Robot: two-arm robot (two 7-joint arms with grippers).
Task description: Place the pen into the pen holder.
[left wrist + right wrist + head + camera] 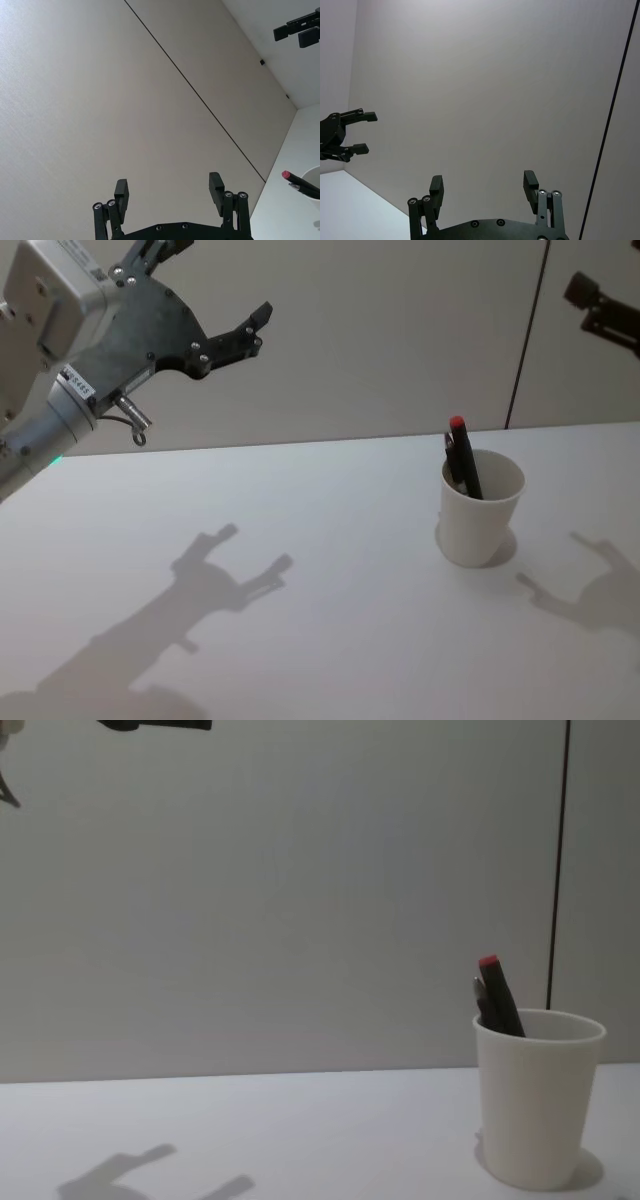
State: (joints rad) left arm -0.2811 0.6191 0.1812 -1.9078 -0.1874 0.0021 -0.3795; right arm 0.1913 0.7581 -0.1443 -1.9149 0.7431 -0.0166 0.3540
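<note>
The white table (300,570) spreads before me, bare but for the pen holder and shadows of my arms, with a pale wall (400,330) behind it split by one dark vertical seam (527,335). My left gripper (215,290) hangs high at about ten o'clock in the head view, well above the tabletop, its black fingers (122,192) spread wide and gripping nothing; the wrist view looks past them at the wall. My right gripper (590,302) is raised at roughly two o'clock at the frame's edge, fingers (436,186) likewise parted wide and empty. Each arm's wrist camera catches the other's pincer far off, open against the wall. The pen holder (481,510), a plain white paper cup, stands upright on the table at about four o'clock from the centre of the head view, well apart from both grippers. Inside it the pen (463,458), dark-bodied with a red tip, leans against the cup's rim toward eleven o'clock, its top poking above the rim; a second dark, slimmer shaft (483,1003) rests just beside it in the cup.
</note>
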